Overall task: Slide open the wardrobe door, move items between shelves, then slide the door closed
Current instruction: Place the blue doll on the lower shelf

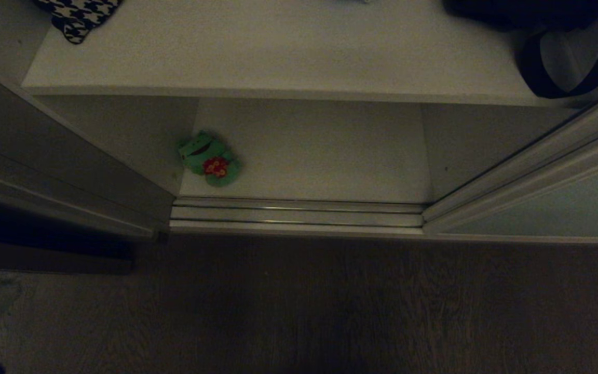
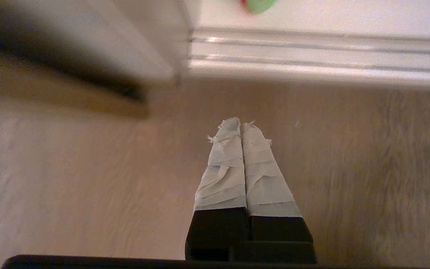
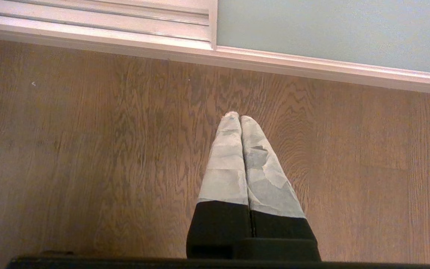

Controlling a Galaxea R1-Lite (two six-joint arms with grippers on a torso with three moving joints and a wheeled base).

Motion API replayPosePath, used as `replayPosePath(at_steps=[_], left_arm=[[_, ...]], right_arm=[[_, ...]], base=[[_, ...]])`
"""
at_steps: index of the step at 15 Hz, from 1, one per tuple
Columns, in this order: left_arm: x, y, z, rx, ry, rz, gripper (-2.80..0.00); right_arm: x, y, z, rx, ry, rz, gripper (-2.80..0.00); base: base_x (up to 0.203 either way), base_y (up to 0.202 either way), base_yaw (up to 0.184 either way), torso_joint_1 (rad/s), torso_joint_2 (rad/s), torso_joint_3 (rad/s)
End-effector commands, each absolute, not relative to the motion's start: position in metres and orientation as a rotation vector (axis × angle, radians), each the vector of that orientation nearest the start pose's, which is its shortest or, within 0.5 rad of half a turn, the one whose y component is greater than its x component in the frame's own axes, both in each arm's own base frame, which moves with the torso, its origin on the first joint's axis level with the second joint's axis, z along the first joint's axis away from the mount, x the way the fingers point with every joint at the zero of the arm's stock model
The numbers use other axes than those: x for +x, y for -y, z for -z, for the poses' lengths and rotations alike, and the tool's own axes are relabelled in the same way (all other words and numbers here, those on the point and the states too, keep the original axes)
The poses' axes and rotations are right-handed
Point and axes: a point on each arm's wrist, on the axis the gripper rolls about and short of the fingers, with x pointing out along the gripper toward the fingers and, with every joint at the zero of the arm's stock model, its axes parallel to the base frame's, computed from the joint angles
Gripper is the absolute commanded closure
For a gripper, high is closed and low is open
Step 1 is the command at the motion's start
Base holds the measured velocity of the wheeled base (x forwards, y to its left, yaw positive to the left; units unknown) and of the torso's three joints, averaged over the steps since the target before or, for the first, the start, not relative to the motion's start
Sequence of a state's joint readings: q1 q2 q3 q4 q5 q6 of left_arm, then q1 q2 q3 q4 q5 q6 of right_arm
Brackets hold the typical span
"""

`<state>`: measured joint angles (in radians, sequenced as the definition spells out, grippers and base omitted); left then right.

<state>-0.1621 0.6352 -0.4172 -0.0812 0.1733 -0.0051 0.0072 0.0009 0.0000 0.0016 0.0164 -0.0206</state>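
We see the green plush toy (image 1: 208, 159) on the lower shelf (image 1: 320, 156) behind the door track (image 1: 297, 215); left pincer (image 2: 240, 125) and right pincer (image 3: 238, 116), pressed together, hang over the floor (image 3: 88, 149) before that track.

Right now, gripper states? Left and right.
Left gripper: closed, empty, over the floor.
Right gripper: closed, empty, over the floor.

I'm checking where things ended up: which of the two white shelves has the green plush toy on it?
The lower shelf: the green plush toy lies near its left wall. The upper shelf holds none.
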Motion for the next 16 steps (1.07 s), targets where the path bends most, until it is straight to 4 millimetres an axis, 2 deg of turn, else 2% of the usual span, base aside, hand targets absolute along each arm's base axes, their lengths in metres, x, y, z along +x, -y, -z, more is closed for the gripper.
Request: replayPosePath(at_steps=[1, 2, 5, 8, 10, 12, 16], left_arm=[[-0.007, -0.005, -0.180, 0.005, -0.033, -0.025, 0.00], [-0.014, -0.005, -0.167, 0.010, -0.045, -0.016, 0.00], [-0.007, -0.003, -0.128, 0.047, -0.149, 0.005, 0.00], [-0.019, 0.000, -0.116, 0.071, -0.056, 0.042, 0.00], [-0.028, 0.001, -0.096, 0.109, 0.025, 0.076, 0.00], [-0.024, 0.001, -0.078, 0.135, 0.008, 0.062, 0.00], [-0.023, 0.001, -0.076, 0.084, 0.005, 0.047, 0.00]], right_arm=[[-0.023, 0.000, -0.075, -0.020, 0.000, -0.025, 0.00], [-0.023, 0.000, -0.075, -0.021, 0.000, -0.025, 0.00], [-0.023, 0.000, -0.075, -0.020, 0.000, -0.025, 0.00], [-0.023, 0.000, -0.075, -0.021, 0.000, -0.025, 0.00], [-0.023, 0.000, -0.075, -0.021, 0.000, -0.025, 0.00], [-0.023, 0.000, -0.075, -0.021, 0.000, -0.025, 0.00], [-0.023, 0.000, -0.075, -0.021, 0.000, -0.025, 0.00]], base=[[0.000, 0.000, 0.000, 0.000, 0.00, 0.000], [0.000, 0.000, 0.000, 0.000, 0.00, 0.000], [0.000, 0.000, 0.000, 0.000, 0.00, 0.000], [0.000, 0.000, 0.000, 0.000, 0.00, 0.000], [0.000, 0.000, 0.000, 0.000, 0.00, 0.000], [0.000, 0.000, 0.000, 0.000, 0.00, 0.000], [0.000, 0.000, 0.000, 0.000, 0.00, 0.000]])
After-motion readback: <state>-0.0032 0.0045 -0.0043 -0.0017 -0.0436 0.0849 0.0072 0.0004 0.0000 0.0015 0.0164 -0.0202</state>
